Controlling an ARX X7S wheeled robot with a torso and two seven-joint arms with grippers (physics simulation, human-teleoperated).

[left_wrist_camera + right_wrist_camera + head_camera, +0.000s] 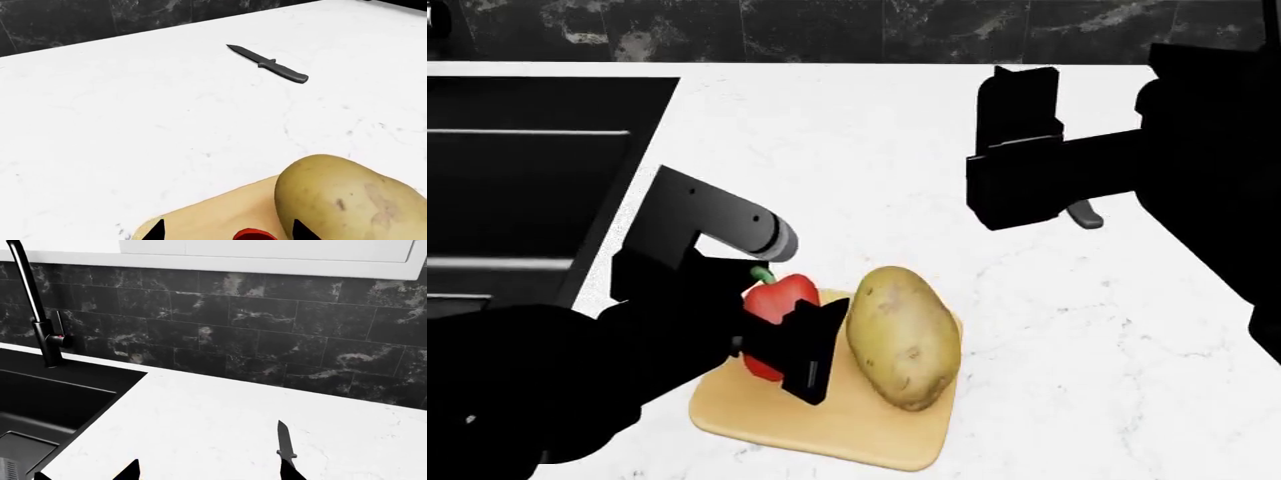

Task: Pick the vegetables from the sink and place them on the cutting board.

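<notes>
the left pincer [787, 345] sits low in the head view, just left of centre, its black fingers clamped on the red bell pepper [777, 300], which is held over the left part of the cutting board [827, 430]. whether the pepper already touches the board cannot be told, since the pincer hides its underside. in the left wrist view only a red sliver of the pepper [252, 234] shows at the bottom edge, between two black fingertips [155, 231].

just right of the pepper, the potato [902, 337] lies on the board, long axis running up and down the frame, close to the pincer's right finger. in the left wrist view the potato [350, 197] fills the lower right corner, resting on the pale board [213, 217].

the board lies on the white marble desk [1068, 330], in the lower middle of the head view. the sink [521, 180] takes the upper left of that view, a dark basin with a stepped ledge, well apart from both vegetables.

the right pincer [1021, 150] hangs in the upper right of the head view, above the desk and holding nothing; in the right wrist view its fingertips [130, 471] stand spread at the bottom edge. beyond them the black knife [285, 446] lies on the desk, and a black tap [33, 305] rises at the left by the sink [47, 400], before a dark tiled wall [267, 330]. the knife [268, 64] also shows near the top of the left wrist view.
</notes>
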